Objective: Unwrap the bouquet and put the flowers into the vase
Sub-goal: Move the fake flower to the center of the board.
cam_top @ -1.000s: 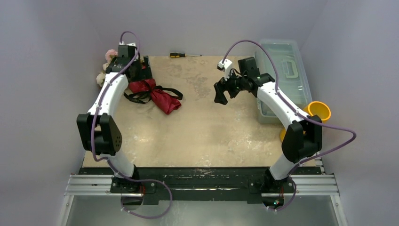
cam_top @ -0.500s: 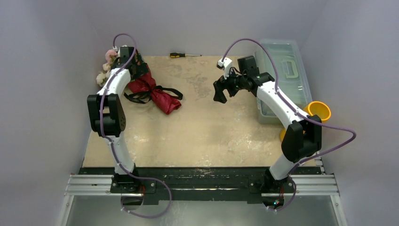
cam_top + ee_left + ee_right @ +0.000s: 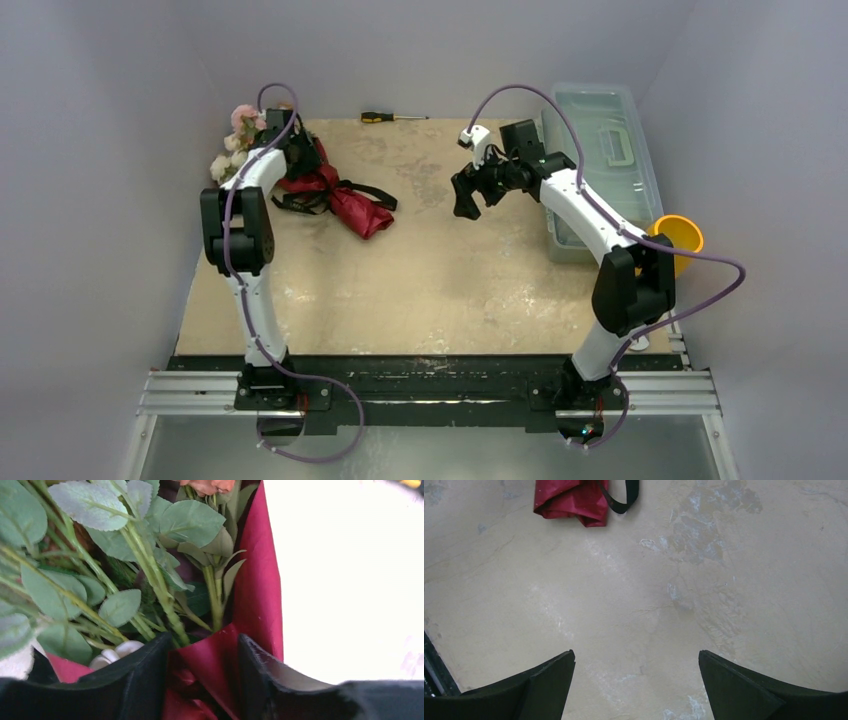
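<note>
Bouquet (image 3: 345, 205) lies far left on the table (image 3: 430, 290). Left gripper (image 3: 204, 646) straddles a paper (image 3: 257, 580) fold; I cannot tell whether it grips. Right gripper (image 3: 636, 655) hangs released at centre. Risk: if the ribbon (image 3: 365, 190) still binds, pulling drags the bunch or tears paper.

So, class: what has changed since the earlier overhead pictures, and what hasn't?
The left arm moved down, and the left gripper closed on the wrapped bouquet, nudging it slightly. The right gripper stays open above the table; vase, screwdriver and clear box unmoved.
</note>
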Available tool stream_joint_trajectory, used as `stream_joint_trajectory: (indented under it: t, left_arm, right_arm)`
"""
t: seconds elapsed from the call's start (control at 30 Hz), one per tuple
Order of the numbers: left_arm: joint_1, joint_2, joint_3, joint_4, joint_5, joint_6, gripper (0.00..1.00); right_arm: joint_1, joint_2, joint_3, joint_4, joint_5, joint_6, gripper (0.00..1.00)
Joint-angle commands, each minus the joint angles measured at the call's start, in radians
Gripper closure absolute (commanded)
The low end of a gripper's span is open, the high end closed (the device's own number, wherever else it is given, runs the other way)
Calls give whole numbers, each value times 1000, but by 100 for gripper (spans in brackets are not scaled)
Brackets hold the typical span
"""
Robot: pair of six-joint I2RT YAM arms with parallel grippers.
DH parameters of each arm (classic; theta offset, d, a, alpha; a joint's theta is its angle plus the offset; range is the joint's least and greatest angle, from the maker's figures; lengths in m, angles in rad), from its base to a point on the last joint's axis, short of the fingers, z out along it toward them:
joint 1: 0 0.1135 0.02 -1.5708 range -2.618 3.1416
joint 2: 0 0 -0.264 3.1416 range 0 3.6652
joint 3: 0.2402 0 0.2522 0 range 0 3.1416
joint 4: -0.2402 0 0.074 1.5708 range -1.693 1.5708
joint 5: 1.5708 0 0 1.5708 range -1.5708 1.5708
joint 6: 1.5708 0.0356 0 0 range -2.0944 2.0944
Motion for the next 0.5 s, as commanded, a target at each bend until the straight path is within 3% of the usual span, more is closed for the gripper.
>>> stream_joint_trajectory:
  t: [0.0, 0.3, 0.47]
  left_arm:
    - [-9, 38, 31, 9, 153, 44, 58]
    - [-130, 35, -15, -47, 255, 241, 80]
    - [-234, -13, -90, -47, 285, 355, 84]
  right_arm:
    - [4, -11, 45, -1, 11, 4, 2]
    - [3, -19, 19, -1, 9, 11, 2]
    - [4, -38, -11, -1, -2, 12, 2]
